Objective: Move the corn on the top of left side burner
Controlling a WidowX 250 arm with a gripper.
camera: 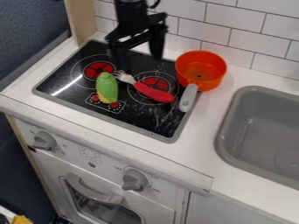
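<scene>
Oblong green-and-yellow plastic corn [107, 86], likely light, stiff, invites a midsection grip beside the round red left burner [95, 70], black two-fingered tool [138, 53] spread.

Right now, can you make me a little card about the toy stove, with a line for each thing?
corn: green husk, yellow near end; lying mostly in front of the left burner
fork: red handle across the right burner, prongs pointing toward the left one
saucepan: orange, grey handle, at the stove's back right corner
claw: black, open, above the stove's back part
sink: grey, right of the stove
</scene>
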